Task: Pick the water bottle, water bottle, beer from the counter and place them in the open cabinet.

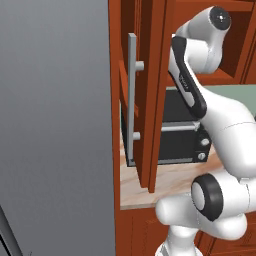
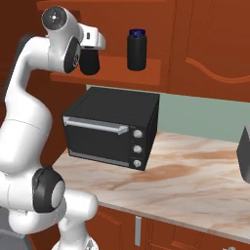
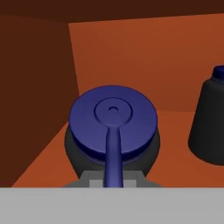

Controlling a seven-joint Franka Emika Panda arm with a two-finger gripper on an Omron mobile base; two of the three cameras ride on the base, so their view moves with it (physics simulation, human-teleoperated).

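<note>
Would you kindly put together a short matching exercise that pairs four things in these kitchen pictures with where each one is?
Things:
1. second water bottle
2. water bottle
3. oven
4. bar handle

Places:
A. on the marble counter, below the shelf
B. on the door of the open cabinet, upright
C. at the gripper, on the left part of the cabinet shelf
D. standing free on the shelf, to the right of the gripper

Pairs: 1-D, 2-C, 3-A, 4-B
</note>
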